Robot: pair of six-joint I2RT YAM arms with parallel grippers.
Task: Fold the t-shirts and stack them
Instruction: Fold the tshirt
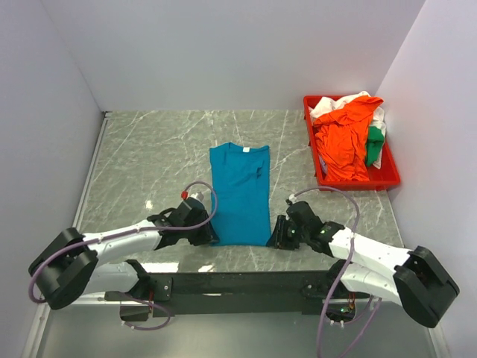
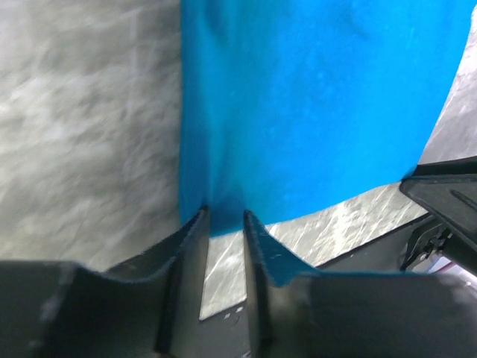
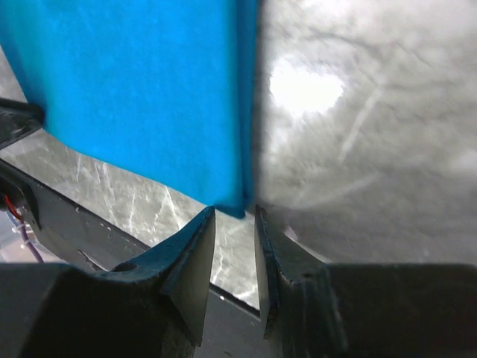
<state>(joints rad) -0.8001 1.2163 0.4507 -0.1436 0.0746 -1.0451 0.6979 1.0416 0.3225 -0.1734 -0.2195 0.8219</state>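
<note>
A teal-blue t-shirt (image 1: pixel 240 190) lies flat on the marble table, folded into a long strip, collar at the far end. My left gripper (image 1: pixel 211 237) is at its near left corner and my right gripper (image 1: pixel 274 237) at its near right corner. In the left wrist view the gripper (image 2: pixel 223 215) is slightly open, its tips straddling the hem of the shirt (image 2: pixel 313 104). In the right wrist view the gripper (image 3: pixel 235 212) is also slightly open, with the corner of the shirt (image 3: pixel 141 89) just at its tips. Table shows between both pairs of fingers.
A red tray (image 1: pixel 358 183) at the far right holds a heap of shirts: orange (image 1: pixel 344 142), white (image 1: pixel 335 104) and green (image 1: pixel 375 145). White walls enclose the table on three sides. The arms' black base bar (image 1: pixel 238 283) runs along the near edge.
</note>
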